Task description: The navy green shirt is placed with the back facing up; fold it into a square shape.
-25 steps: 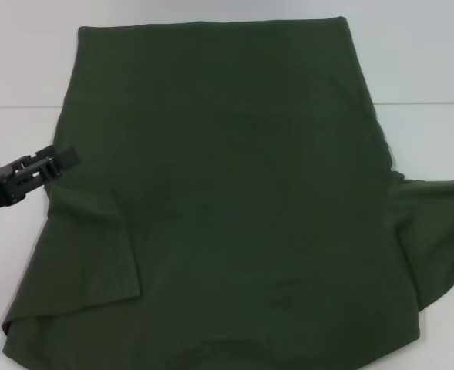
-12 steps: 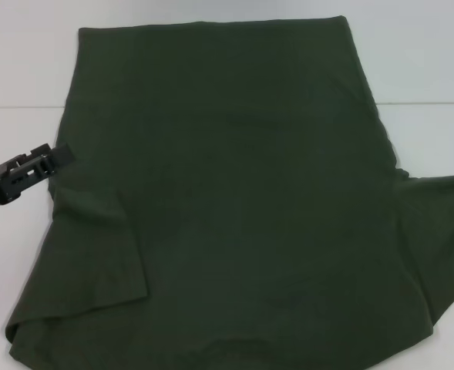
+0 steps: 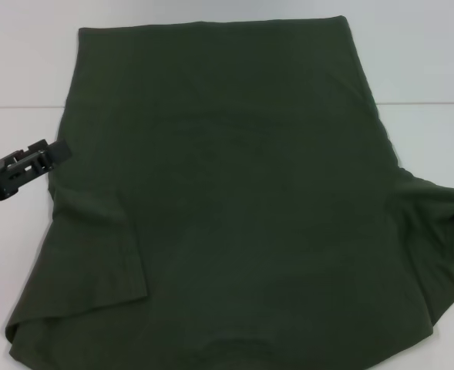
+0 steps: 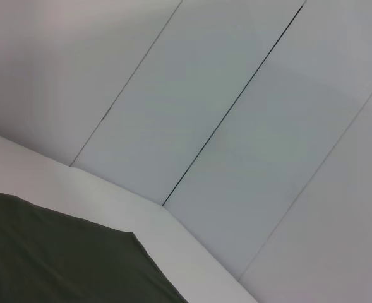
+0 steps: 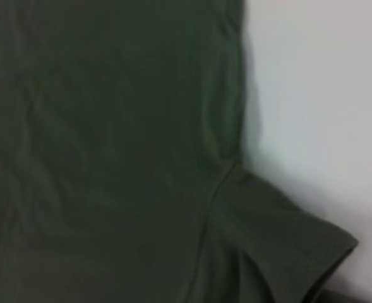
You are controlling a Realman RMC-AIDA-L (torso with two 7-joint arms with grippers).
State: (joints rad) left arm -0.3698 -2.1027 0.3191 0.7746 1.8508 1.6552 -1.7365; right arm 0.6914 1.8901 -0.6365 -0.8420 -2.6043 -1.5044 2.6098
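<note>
**Shirt flat on bench, left sleeve folded in, left hand at its edge**

Head view showed the shirt (image 3: 227, 208) spread plain side up over most of the white bench (image 3: 427, 69), its straight hem at the far side and the neck end running off the near edge of the frame. No lettering was visible on the upper surface. On the robot's left, the sleeve (image 3: 95, 247) lay folded inward over the body of the garment, its cuff edge forming a clear step in the cloth. On the robot's right, the other sleeve (image 3: 435, 239) remained spread outward, reaching the frame edge, slightly rumpled.

The left hand (image 3: 53, 153) was at the left edge of the shirt, about mid-length, raised above the bench, its tip clear of the cloth. Whether its fingers were open or closed could not be told.

Left wrist view showed a corner of the shirt (image 4: 66, 259) lying on the bench (image 4: 173, 240), with pale wall panels (image 4: 236, 126) behind.

Right wrist view looked down on the shirt's right side: the sleeve (image 5: 280, 252) and its shoulder seam, with bare bench (image 5: 324, 95) beside it. The right hand itself appeared in no view, and whether its fingers were open or closed could not be told.
</note>
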